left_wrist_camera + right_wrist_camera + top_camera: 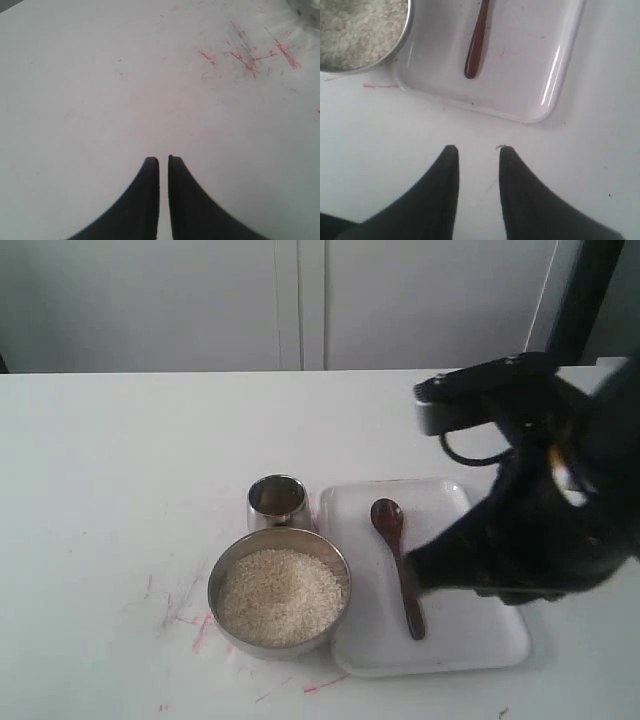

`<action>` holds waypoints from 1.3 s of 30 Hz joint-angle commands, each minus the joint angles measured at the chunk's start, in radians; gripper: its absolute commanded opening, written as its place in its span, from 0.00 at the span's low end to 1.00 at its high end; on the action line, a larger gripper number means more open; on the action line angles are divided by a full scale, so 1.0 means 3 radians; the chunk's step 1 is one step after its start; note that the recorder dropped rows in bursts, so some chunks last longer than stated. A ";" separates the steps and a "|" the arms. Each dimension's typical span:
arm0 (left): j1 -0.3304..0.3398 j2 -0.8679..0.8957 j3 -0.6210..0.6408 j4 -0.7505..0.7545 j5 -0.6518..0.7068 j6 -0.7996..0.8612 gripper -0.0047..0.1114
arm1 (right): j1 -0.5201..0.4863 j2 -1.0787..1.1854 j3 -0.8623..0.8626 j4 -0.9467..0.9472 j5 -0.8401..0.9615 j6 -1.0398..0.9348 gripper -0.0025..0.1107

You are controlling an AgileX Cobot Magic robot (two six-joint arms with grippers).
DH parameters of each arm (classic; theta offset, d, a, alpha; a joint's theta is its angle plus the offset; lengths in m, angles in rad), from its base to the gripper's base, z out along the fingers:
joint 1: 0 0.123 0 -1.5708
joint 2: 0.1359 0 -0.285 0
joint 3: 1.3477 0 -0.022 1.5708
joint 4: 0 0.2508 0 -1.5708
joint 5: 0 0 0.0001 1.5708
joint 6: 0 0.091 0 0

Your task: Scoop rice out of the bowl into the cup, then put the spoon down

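The wide steel bowl (338,562) sits at the table's front centre, filled with off-white rice (278,595). Just behind it, touching or nearly so, stands the small steel cup (277,498). The dark wooden spoon (400,560) lies flat on a white tray (470,640), with its oval end toward the cup. My right arm (520,530) hangs over the tray's right side. In the right wrist view, the right gripper (476,148) is open and empty, short of the tray (530,75) and the spoon's handle (476,45). The left gripper (163,159) is slightly open and empty over bare table.
Red pen marks (190,615) streak the white table left of the bowl and show in the left wrist view as red marks (250,57). A white wall with cabinet seams runs behind the table. The bowl's rim (406,35) lies beside the tray's corner.
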 commanded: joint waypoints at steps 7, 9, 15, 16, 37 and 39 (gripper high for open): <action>-0.0018 0.0000 0.0030 -0.0019 0.0163 -0.0019 0.16 | 0.0183 -0.1403 0.0437 -0.0050 -0.0054 0.0055 0.02; -0.0018 0.0000 0.0030 -0.0019 0.0163 -0.0019 0.16 | 0.0183 -0.1544 0.0437 -0.0023 -0.0054 0.0055 0.02; -0.0018 0.0000 0.0030 -0.0019 0.0163 -0.0019 0.16 | 0.0183 -0.1851 0.0430 -0.0107 -0.0054 0.0040 0.02; -0.0018 0.0000 0.0030 -0.0019 0.0163 -0.0019 0.16 | 0.0183 -0.1886 0.0430 -0.0171 -0.0054 0.0040 0.02; -0.0018 0.0000 0.0030 -0.0019 0.0163 -0.0019 0.16 | -0.1507 -0.3445 0.1670 -0.0576 -0.1745 0.0060 0.02; -0.0018 0.0000 0.0030 -0.0019 0.0163 -0.0019 0.16 | -0.1614 -0.3570 0.1929 -0.0488 -0.2150 0.0080 0.02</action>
